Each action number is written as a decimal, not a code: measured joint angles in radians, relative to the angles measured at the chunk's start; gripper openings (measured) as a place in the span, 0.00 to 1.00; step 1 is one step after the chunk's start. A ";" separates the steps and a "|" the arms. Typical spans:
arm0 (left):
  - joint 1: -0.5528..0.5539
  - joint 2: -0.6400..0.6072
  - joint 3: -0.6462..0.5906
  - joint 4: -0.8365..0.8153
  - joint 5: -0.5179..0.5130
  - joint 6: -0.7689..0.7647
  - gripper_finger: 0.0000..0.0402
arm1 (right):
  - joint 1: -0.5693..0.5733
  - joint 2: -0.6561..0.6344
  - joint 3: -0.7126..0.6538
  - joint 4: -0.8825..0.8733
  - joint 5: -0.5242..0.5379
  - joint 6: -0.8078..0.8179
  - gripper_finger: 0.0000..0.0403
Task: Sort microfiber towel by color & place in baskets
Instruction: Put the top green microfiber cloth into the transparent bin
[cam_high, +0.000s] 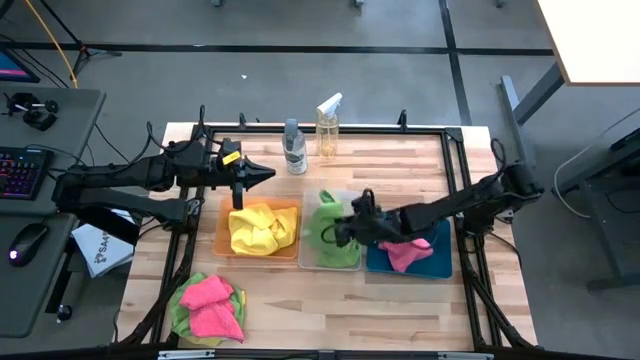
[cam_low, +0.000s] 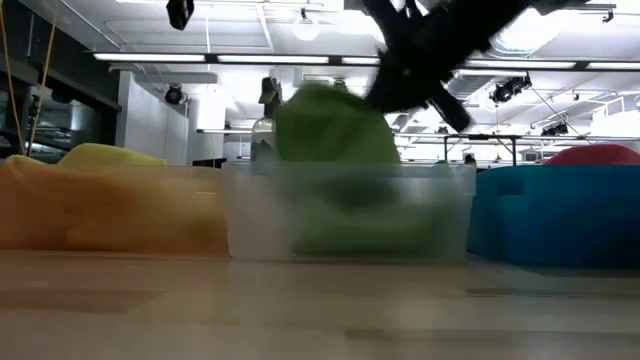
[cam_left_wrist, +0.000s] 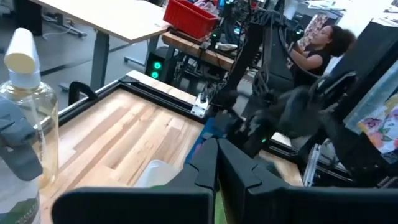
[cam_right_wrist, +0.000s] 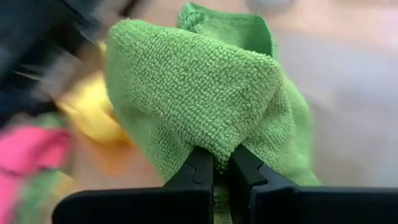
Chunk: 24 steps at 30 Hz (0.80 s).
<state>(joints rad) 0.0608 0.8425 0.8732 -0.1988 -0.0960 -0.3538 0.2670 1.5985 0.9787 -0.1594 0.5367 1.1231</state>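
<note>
**Right tool pinches a green towel over the clear basket**

Right tool (cam_high: 340, 232) reaches in from the right and sits over the clear basket (cam_high: 312, 262) in the middle of the row; its fingers (cam_right_wrist: 198, 169) are pressed together on a fold of a lime green towel (cam_right_wrist: 205, 99), and the cloth bunches up above the basket's rim in the low view. More green cloth fills the basket below it.

Left tool (cam_high: 268, 175) hangs over the far left part of the counter (cam_high: 400, 300), just beyond the orange basket (cam_high: 222, 240), with its fingers pressed together on nothing.

The orange basket, on the left of the row, holds a crumpled yellow towel (cam_high: 260, 228). The blue basket (cam_high: 440, 266), on the right, holds a pink towel (cam_high: 408, 254). At the near left of the counter lies a loose heap: pink towels (cam_high: 214, 306) on top, with a green towel's edge (cam_high: 176, 310) and a little yellow showing beneath.

Two spray bottles (cam_high: 312, 140) stand at the far edge, side by side. In the left wrist view a person (cam_left_wrist: 320, 45) sits in the room beyond the counter.
</note>
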 joint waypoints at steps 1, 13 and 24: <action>0.000 -0.001 0.000 -0.001 0.005 0.000 0.00 | 0.006 0.008 0.000 -0.051 -0.012 0.040 0.00; 0.000 -0.002 0.000 0.003 0.006 -0.005 0.00 | -0.045 0.017 0.013 -0.061 -0.295 -0.118 0.17; -0.002 -0.002 0.000 -0.010 0.013 -0.046 0.08 | -0.066 0.017 0.303 -0.521 -0.301 -0.492 0.64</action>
<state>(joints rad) 0.0586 0.8402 0.8730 -0.2091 -0.0828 -0.3996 0.2013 1.6157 1.2817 -0.6801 0.2357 0.6314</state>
